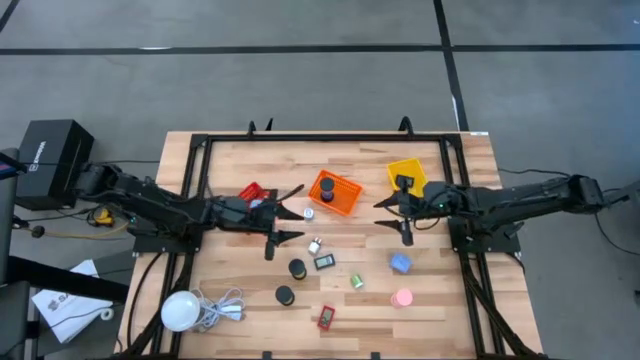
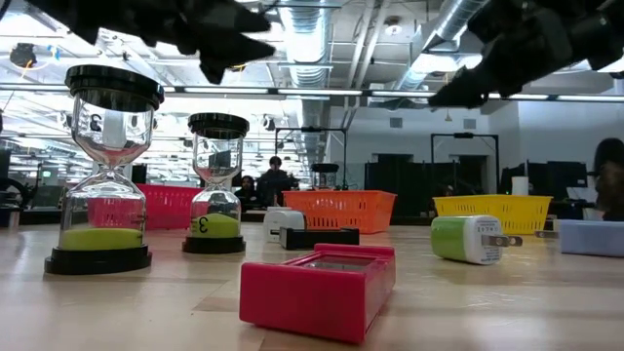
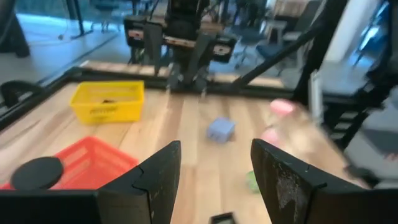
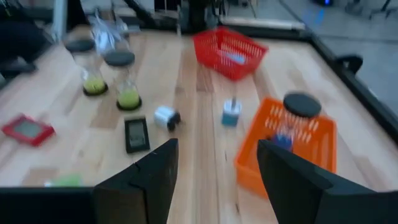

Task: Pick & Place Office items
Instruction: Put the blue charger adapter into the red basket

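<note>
Both grippers hang open above the table's middle and touch nothing. My left gripper (image 1: 297, 213) (image 3: 214, 146) is beside the red basket; my right gripper (image 1: 383, 215) (image 4: 217, 146) is between the orange and yellow baskets. Below them stand two black-capped hourglasses (image 1: 297, 268) (image 1: 285, 294) (image 2: 102, 171) (image 2: 216, 185). Lying around these are a black rectangular piece (image 1: 324, 262) (image 4: 135, 134), a red rectangular piece (image 1: 326, 317) (image 2: 322, 285), a green plug piece (image 1: 357, 282) (image 2: 468, 239), a blue block (image 1: 400, 264) (image 3: 221, 129), a pink cylinder (image 1: 402, 298) and small white pieces (image 1: 314, 245) (image 1: 308, 212).
A red basket (image 1: 255, 193), an orange basket (image 1: 343, 198) and a yellow basket (image 1: 410, 168) sit toward the far side; the orange one holds a dark item. A white globe with a coiled cord (image 1: 180, 310) lies at the near left corner. A black frame (image 1: 300, 137) borders the table.
</note>
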Robot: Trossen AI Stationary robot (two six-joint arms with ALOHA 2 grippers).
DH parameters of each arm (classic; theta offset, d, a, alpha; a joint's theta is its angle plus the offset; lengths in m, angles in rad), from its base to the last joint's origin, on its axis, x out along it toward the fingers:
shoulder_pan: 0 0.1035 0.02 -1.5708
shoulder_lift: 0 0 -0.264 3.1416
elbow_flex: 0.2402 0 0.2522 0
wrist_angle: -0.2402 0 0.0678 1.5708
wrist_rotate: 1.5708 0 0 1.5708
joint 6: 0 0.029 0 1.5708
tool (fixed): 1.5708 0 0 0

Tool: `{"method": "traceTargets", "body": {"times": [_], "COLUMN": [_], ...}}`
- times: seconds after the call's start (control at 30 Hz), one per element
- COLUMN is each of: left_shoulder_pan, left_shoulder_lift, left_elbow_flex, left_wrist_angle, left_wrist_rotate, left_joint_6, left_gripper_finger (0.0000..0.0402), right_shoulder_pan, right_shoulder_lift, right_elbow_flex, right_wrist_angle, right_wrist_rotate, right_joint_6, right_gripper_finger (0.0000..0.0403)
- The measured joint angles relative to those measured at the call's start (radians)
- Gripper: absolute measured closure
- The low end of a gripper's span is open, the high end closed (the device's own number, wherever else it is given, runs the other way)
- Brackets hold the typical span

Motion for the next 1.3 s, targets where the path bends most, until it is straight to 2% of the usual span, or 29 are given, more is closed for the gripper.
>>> {"method": "traceTargets", "body": {"times": [0.17, 0.3, 0.5, 0.67, 0.8, 1.03, 1.3], "left_shoulder_pan": [0.095, 0.184, 0.243, 0.305, 0.353, 0.418, 0.414], "left_shoulder_lift": [0.06, 0.103, 0.158, 0.24, 0.295, 0.368, 0.448], "left_elbow_flex": [0.072, 0.078, 0.072, 0.062, 0.062, 0.062, 0.062], "left_wrist_angle": [-0.158, -0.189, -0.214, -0.217, -0.212, -0.195, -0.097], "left_wrist_rotate": [-0.031, -0.053, 0.101, 0.161, 0.192, 0.358, 0.367], "left_joint_6": [0.047, 0.052, 0.233, 0.207, 0.245, 0.247, 0.317], "left_gripper_finger": [0.0211, 0.0211, 0.0211, 0.0211, 0.0211, 0.0211, 0.0211], "right_shoulder_pan": [-0.026, -0.048, -0.078, -0.092, -0.092, -0.091, -0.091], "right_shoulder_lift": [0.086, 0.157, 0.224, 0.25, 0.258, 0.258, 0.258], "right_elbow_flex": [0.001, 0.002, 0.019, 0.043, 0.049, 0.049, 0.049], "right_wrist_angle": [0.014, 0.074, 0.137, 0.14, 0.14, 0.138, 0.138], "right_wrist_rotate": [0.0, 0.0, 0.0, 0.0, 0.0, 0.0, 0.0], "right_joint_6": [-0.039, -0.017, -0.025, -0.025, -0.025, -0.025, -0.025], "right_gripper_finger": [0.0193, 0.0195, 0.0193, 0.0195, 0.0194, 0.0195, 0.0194]}}
